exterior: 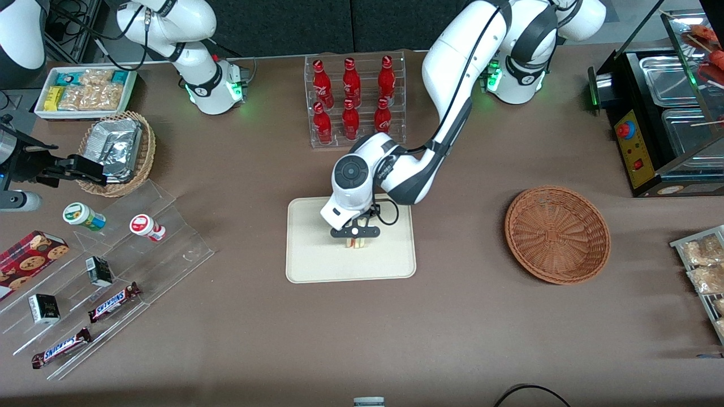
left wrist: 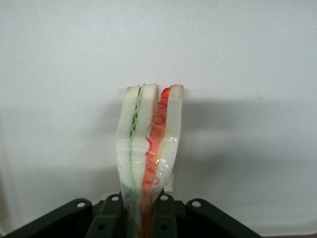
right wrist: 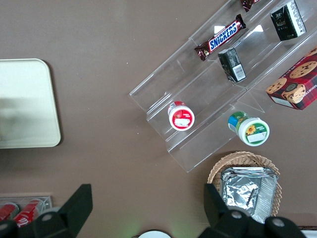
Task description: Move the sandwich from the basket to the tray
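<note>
Pincer [exterior: 355, 242] gripping sandwich [left wrist: 148, 148], mid tray [exterior: 305, 260], rims well apart

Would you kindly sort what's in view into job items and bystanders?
Job: sandwich gripped in the claw over the tray; basket.
Bystanders: cola bottles, Snickers bars, foil packets, cookie box.

red bottles in clear rack [exterior: 354, 102], foil packets in pale basket [exterior: 116, 150], Snickers bars [exterior: 113, 302]
</note>
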Tool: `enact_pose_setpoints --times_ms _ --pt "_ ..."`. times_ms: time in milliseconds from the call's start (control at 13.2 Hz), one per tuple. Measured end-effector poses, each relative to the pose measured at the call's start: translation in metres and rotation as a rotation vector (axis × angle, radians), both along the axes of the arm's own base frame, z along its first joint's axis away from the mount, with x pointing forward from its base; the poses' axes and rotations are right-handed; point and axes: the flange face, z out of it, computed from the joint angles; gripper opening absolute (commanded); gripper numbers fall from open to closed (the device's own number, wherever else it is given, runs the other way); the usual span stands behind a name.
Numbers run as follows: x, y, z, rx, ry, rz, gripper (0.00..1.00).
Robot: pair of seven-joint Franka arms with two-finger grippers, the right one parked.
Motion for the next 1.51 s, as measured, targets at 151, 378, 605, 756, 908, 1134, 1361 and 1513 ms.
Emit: enact_pose_setpoints --times_ms 151,378,605,756,908,1134,1361,1513 --pt "0.000 -0.001 -0.003 -0.005 -0.005 0.000 0.21" --pt "0.000 -0.002 -0.003 -0.006 -0.005 0.000 1.00" --pt "0.001 -0.002 -0.001 -0.006 -0.013 0.005 1.00" --pt "0.001 -0.001 0.009 0.024 -0.019 -0.009 1.00" --pt "0.004 0.008 0.047 0.065 0.008 -0.001 1.00" --pt "0.031 0.060 0.145 0.082 0.022 0.076 1.00" --pt "0.059 0.147 0.227 0.054 0.008 0.196 1.00" --pt "0.063 0.219 0.272 0.046 0.024 0.239 1.00"
